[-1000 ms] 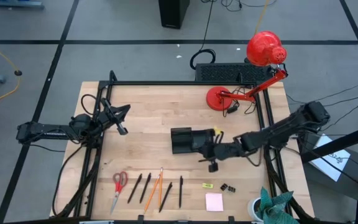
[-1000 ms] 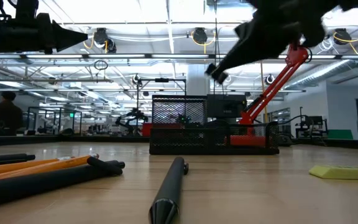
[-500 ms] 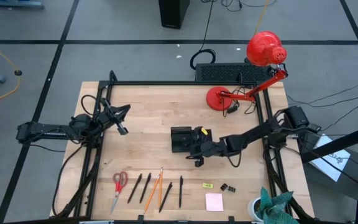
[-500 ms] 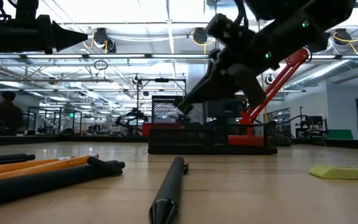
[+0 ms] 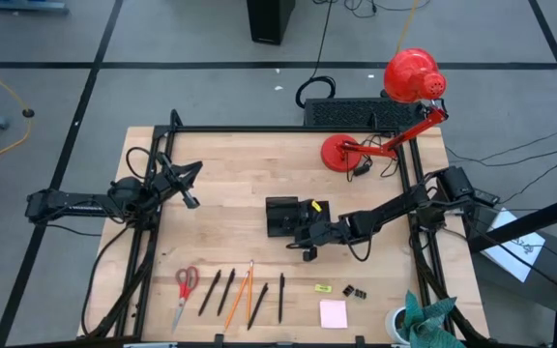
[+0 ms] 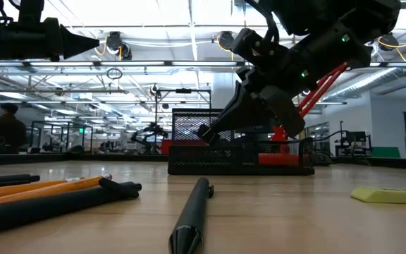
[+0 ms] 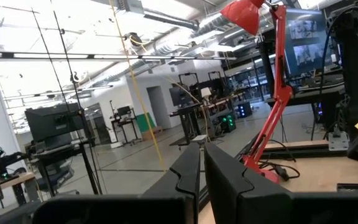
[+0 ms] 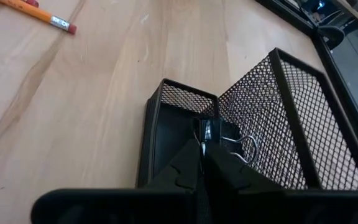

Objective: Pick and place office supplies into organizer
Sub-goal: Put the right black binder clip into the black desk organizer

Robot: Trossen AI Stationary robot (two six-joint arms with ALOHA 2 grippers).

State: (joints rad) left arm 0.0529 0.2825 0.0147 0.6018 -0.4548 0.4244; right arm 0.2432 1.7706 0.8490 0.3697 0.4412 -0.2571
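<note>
black mesh organizer (image 8: 272, 124), red lamp (image 5: 395, 106), possibly pink pad (image 5: 333, 313)

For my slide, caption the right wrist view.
Right gripper fingers holding a binder clip over the black mesh organizer.

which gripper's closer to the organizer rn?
Right. The right gripper sits right over the organizer; the left gripper hangs off toward the table's left side.

The high view looks straight down on the whole table (image 5: 230, 174) from well above. The low view sits at tabletop height, facing level across the wood toward the organizer (image 6: 240, 148) and the room behind. The left wrist view faces outward toward the red lamp (image 7: 263, 93). The right wrist view looks down, close onto the organizer, which the high and low views share.
</note>
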